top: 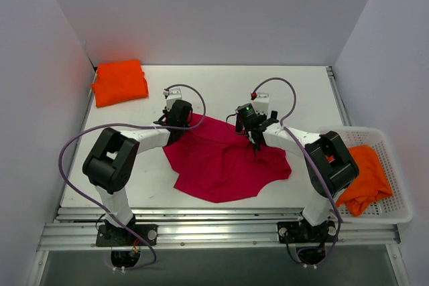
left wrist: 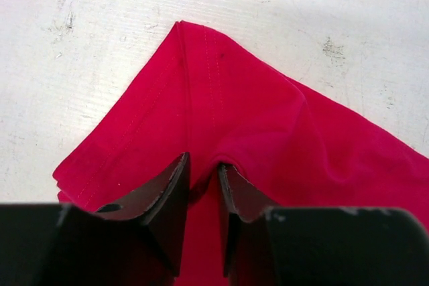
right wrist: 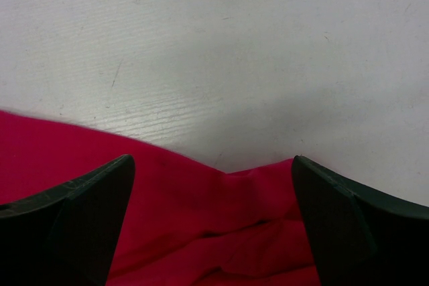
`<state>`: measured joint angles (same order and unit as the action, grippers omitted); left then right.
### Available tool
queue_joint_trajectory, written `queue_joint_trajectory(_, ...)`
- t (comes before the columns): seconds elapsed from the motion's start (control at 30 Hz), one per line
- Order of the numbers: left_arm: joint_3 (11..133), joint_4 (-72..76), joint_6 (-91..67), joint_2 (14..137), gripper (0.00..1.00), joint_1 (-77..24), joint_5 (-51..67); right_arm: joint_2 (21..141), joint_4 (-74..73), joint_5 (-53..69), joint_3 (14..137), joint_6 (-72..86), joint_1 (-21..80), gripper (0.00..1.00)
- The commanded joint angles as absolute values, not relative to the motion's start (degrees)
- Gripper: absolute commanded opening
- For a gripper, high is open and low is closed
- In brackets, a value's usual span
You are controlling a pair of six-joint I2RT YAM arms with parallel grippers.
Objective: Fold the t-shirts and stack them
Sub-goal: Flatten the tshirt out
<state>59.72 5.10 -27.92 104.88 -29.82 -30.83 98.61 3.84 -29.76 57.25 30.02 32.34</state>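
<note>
Top external view has the crimson t-shirt point(top: 224, 162) spread rumpled on the middle of the table point(top: 281, 92), between the two arms and not yet folded. A folded orange t-shirt point(top: 120, 82) lies in the far left corner, and a second orange t-shirt point(top: 365, 179) sits crumpled in the basket point(top: 395, 213) at the right.

The left gripper point(left wrist: 204, 162) sits on the crimson shirt's left corner, its fingers narrowly parted with a ridge of cloth between them; whether they pinch it I cannot tell. The right gripper point(right wrist: 212, 160) stands wide open, holding nothing, over the far hem.

I judge two risks. If the left arm lifts with cloth snagged between its fingers, the corner will drag and bunch. If the right gripper closes on the puckered hem, it may catch two layers and skew the fold.
</note>
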Motion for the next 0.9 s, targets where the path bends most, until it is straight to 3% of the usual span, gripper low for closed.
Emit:
queue_joint_trajectory(0.0, 61.9, 5.4, -27.6, 103.2, 0.31, -29.5, -31.8, 97.9, 2.0, -32.5, 59.2, 30.8, 32.7, 0.98)
queue_joint_trajectory(0.2, 62.1, 5.9, -27.6, 103.7, 0.11, -29.5, -31.3, 97.9, 1.8, -32.7, 59.2, 30.8, 32.7, 0.98)
queue_joint_trajectory(0.23, 62.3, 6.0, -27.6, 103.9, 0.03, -29.5, -31.0, 98.0, 1.8, -32.9, 59.2, 30.8, 32.7, 0.98)
queue_joint_trajectory(0.53, 66.7, 4.0, -25.8, 104.2, 0.02, -29.4, -31.6, 92.0, 0.8, -39.4, 56.3, 34.7, 31.8, 0.99)
queue_joint_trajectory(0.8, 70.9, 3.2, -24.2, 105.1, 0.02, -27.2, -28.8, 78.8, -9.6, -38.9, 55.5, 41.3, 32.7, 0.99)
queue_joint_trajectory(0.87, 70.8, 3.5, -24.2, 105.2, 0.02, -26.5, -27.6, 76.8, -11.1, -33.3, 54.5, 42.2, 33.7, 0.99)
